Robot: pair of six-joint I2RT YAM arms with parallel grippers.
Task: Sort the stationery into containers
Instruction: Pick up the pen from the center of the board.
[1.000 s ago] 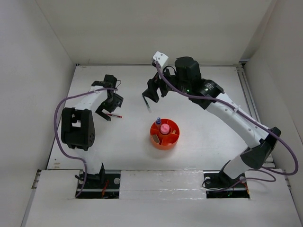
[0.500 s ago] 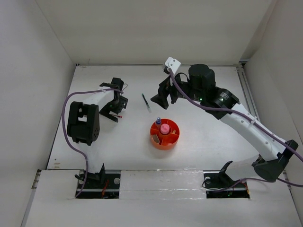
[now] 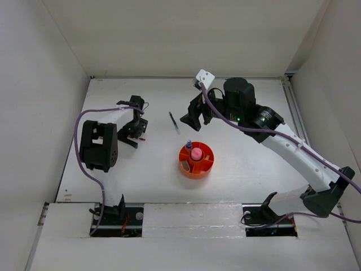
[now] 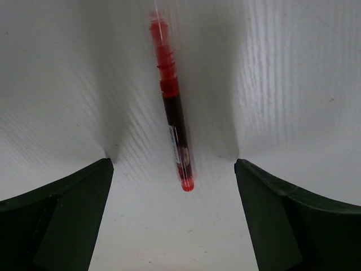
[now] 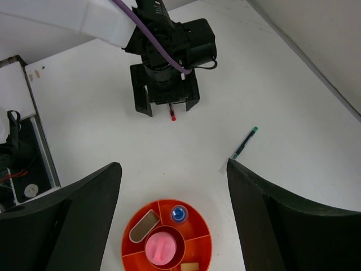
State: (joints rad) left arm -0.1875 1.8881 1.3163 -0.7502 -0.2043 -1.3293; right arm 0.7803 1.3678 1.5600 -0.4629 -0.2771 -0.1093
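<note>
**No legible writing in any view**

Nothing readable from the top camera or the right wrist camera. Closest candidate seen from the left wrist: a red pen (image 4: 171, 107) lying on the bench, with a small pale label (image 4: 176, 138) on the dark part of its barrel. Faint dark print on that label, too fine and blurred to make out as letters, a brand or numbers.
</note>
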